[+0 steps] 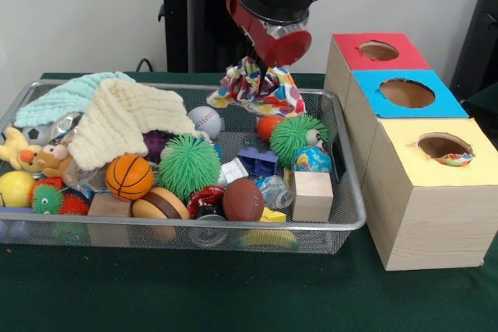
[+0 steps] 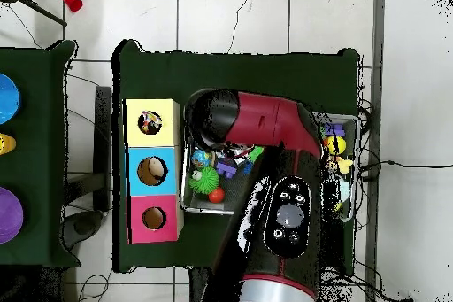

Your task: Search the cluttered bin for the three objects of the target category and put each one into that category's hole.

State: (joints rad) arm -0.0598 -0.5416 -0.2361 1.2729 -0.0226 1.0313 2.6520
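Observation:
My gripper (image 1: 257,64) hangs over the back right part of the wire mesh bin (image 1: 233,228) and is shut on a white bundle printed with multicolour spots (image 1: 261,91), which hangs just above the clutter. A second such bundle (image 1: 454,159) pokes out of the yellow-surround hole (image 1: 440,145) in the nearest wooden box; it also shows in that hole in the overhead view (image 2: 149,122). In the overhead view the arm (image 2: 257,121) covers the gripper and most of the bin (image 2: 189,194). No third bundle shows.
Boxes with a blue-surround hole (image 1: 406,92) and a red-surround hole (image 1: 379,50) stand behind the yellow one, right of the bin. The bin holds a cream knitted cloth (image 1: 124,122), green spiky balls (image 1: 189,165), a basketball (image 1: 128,176), a globe ball (image 1: 313,159) and a wooden block (image 1: 313,196).

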